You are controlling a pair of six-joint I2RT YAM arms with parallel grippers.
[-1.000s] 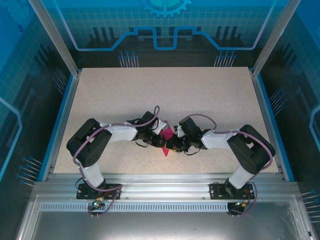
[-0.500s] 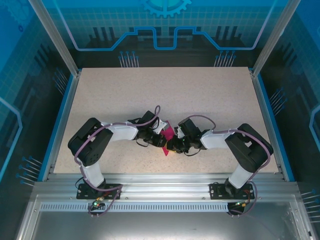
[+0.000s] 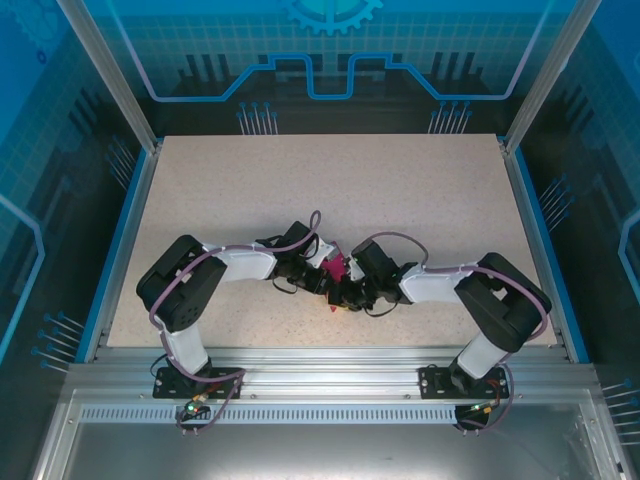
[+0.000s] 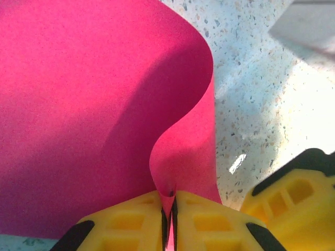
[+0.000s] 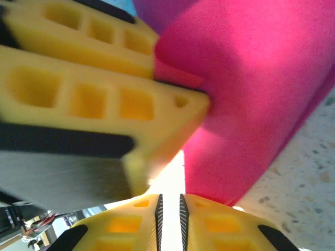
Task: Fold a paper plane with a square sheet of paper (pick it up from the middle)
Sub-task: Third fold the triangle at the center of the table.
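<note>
Pink sheet of paper [image 4: 78,104] sits curled over table [image 4: 261,104], btwn both wrists; from above mostly hidden by them. Left gripper [image 4: 168,212] pinches its fold, fingers near-touching. Right gripper [image 5: 169,209]: narrow slit, glare-washed, can't tell if paper's inside.
</note>
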